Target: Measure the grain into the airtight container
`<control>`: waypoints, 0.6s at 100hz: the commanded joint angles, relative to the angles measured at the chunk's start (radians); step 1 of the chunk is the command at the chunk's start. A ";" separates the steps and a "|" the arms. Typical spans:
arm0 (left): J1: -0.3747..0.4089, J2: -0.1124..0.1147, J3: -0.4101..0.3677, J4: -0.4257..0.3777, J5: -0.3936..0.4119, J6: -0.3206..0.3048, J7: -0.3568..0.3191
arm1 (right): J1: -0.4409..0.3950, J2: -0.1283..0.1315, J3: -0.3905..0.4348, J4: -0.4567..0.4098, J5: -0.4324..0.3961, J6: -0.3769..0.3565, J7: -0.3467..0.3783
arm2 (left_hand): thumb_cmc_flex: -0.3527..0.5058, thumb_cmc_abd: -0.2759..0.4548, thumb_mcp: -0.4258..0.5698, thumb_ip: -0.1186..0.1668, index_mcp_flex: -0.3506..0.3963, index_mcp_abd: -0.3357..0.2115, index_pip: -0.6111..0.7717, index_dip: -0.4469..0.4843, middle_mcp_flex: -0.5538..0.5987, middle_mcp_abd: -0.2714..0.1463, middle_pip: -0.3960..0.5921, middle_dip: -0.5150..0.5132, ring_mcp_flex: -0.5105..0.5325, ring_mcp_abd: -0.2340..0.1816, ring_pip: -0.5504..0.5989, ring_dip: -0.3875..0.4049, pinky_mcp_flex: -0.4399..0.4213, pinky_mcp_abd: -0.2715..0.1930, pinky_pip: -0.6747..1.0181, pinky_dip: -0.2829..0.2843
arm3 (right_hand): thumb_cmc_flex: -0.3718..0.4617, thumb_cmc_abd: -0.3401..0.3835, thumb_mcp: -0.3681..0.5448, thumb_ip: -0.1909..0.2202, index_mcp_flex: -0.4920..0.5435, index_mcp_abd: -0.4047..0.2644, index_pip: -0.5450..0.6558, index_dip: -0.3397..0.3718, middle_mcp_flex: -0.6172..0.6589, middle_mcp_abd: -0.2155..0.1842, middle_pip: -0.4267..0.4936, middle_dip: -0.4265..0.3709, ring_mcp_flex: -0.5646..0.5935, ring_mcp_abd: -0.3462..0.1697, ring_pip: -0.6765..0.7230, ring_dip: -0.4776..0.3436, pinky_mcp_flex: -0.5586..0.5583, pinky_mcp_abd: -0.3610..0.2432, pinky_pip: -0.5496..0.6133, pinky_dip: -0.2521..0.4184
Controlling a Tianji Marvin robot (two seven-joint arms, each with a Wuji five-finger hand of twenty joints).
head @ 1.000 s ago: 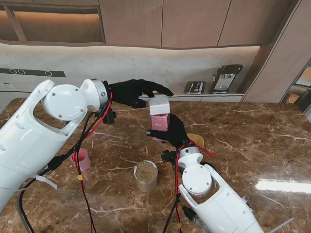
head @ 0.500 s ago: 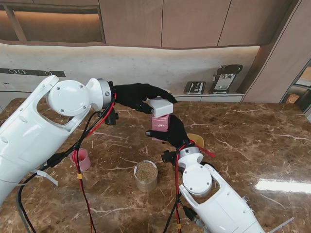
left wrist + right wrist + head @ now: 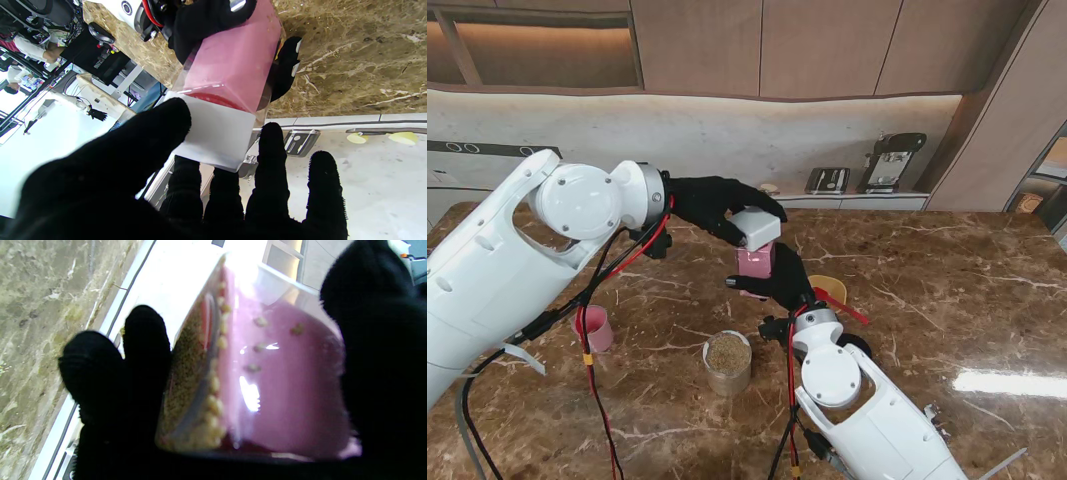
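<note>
A clear pink airtight container (image 3: 755, 263) is held a little above the table's middle, with my right hand (image 3: 779, 282) shut around its body. Its white square lid (image 3: 756, 228) sits tilted on top, pinched by my left hand (image 3: 717, 203), which reaches in from the left. In the left wrist view the lid (image 3: 217, 133) lies between thumb and fingers (image 3: 272, 173), against the pink container (image 3: 233, 63). The right wrist view shows the container (image 3: 273, 383) with some grain inside along one wall. A glass jar of brown grain (image 3: 727, 360) stands nearer to me.
A small pink cup (image 3: 594, 327) stands on the marble table (image 3: 927, 290) at the left, under my left arm. A yellow bowl (image 3: 832, 288) peeks out behind my right hand. Red and black cables hang from both arms over the jar area.
The lid has gone from sitting level on the container to tilted in my left hand. My left arm has shifted slightly right. The right hand and container have barely moved.
</note>
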 commanded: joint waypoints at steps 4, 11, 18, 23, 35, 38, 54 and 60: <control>0.013 0.002 0.023 0.016 -0.002 -0.006 -0.007 | 0.009 -0.013 -0.001 0.009 0.008 -0.030 -0.009 | 0.009 0.026 -0.014 0.003 0.051 0.098 0.145 0.002 0.062 0.016 0.100 0.017 0.031 0.024 0.055 0.039 -0.004 -0.015 0.039 0.011 | 0.207 0.231 0.291 -0.003 0.127 -0.209 0.167 0.028 0.149 -0.107 0.171 0.057 0.052 -0.152 0.008 -0.008 -0.064 -0.096 -0.002 0.006; 0.011 0.003 0.036 0.020 0.001 -0.015 -0.007 | 0.009 -0.013 -0.004 0.015 0.011 -0.041 -0.006 | 0.012 0.021 -0.015 0.002 0.062 0.098 0.143 -0.014 0.061 0.015 0.110 0.027 0.029 0.025 0.067 0.055 -0.002 -0.017 0.048 0.007 | 0.213 0.234 0.290 -0.002 0.131 -0.215 0.167 0.028 0.145 -0.110 0.160 0.048 0.046 -0.155 -0.011 -0.014 -0.081 -0.094 -0.013 0.009; 0.005 0.004 0.050 0.024 0.007 -0.025 -0.010 | 0.009 -0.013 -0.008 0.021 0.015 -0.050 -0.002 | 0.024 0.018 -0.016 -0.001 0.072 0.089 0.177 -0.009 0.062 0.015 0.130 0.047 0.034 0.025 0.083 0.074 0.004 -0.022 0.065 0.005 | 0.217 0.236 0.291 -0.001 0.132 -0.216 0.166 0.028 0.144 -0.109 0.157 0.046 0.043 -0.154 -0.019 -0.016 -0.088 -0.091 -0.018 0.011; 0.003 0.004 0.057 0.026 0.013 -0.031 -0.009 | 0.010 -0.013 -0.010 0.024 0.015 -0.052 -0.001 | 0.037 0.014 -0.014 -0.003 0.077 0.082 0.212 0.004 0.068 0.013 0.142 0.060 0.040 0.027 0.097 0.087 0.011 -0.025 0.081 0.005 | 0.218 0.237 0.290 -0.001 0.132 -0.215 0.165 0.027 0.144 -0.109 0.154 0.044 0.042 -0.156 -0.022 -0.017 -0.091 -0.089 -0.020 0.012; 0.002 0.002 0.071 0.032 0.031 -0.045 0.004 | 0.011 -0.014 -0.012 0.029 0.010 -0.057 -0.002 | 0.075 0.017 -0.045 -0.015 0.086 0.054 0.373 0.106 0.094 0.016 0.192 0.105 0.071 0.032 0.170 0.151 0.051 -0.043 0.155 0.009 | 0.221 0.239 0.288 -0.001 0.136 -0.216 0.165 0.025 0.144 -0.108 0.152 0.041 0.042 -0.156 -0.026 -0.018 -0.097 -0.086 -0.024 0.014; 0.003 0.001 0.072 0.033 0.036 -0.047 0.008 | 0.011 -0.014 -0.013 0.030 0.008 -0.058 -0.003 | 0.083 0.020 -0.055 -0.016 0.098 0.049 0.415 0.134 0.104 0.017 0.201 0.111 0.085 0.032 0.184 0.158 0.065 -0.045 0.178 0.012 | 0.221 0.239 0.288 -0.001 0.136 -0.216 0.165 0.024 0.144 -0.108 0.152 0.041 0.042 -0.156 -0.026 -0.018 -0.097 -0.086 -0.025 0.014; 0.024 -0.007 0.070 0.033 0.080 -0.059 0.059 | 0.014 -0.013 -0.014 0.034 0.002 -0.065 -0.002 | 0.165 0.011 -0.333 -0.076 0.096 0.024 0.646 0.267 0.150 0.025 0.152 -0.019 0.154 0.035 0.211 0.106 0.138 -0.078 0.292 -0.014 | 0.222 0.241 0.287 0.000 0.134 -0.211 0.163 0.021 0.144 -0.105 0.151 0.040 0.045 -0.154 -0.029 -0.019 -0.097 -0.080 -0.026 0.018; 0.027 -0.009 0.072 0.035 0.089 -0.066 0.068 | 0.016 -0.012 -0.015 0.034 -0.001 -0.067 -0.001 | 0.166 0.060 -0.467 -0.056 0.107 0.018 0.691 0.256 0.184 0.037 0.116 -0.140 0.203 0.052 0.192 0.025 0.191 -0.089 0.347 -0.034 | 0.222 0.241 0.287 0.000 0.134 -0.209 0.164 0.021 0.145 -0.105 0.151 0.040 0.046 -0.155 -0.029 -0.019 -0.097 -0.080 -0.026 0.020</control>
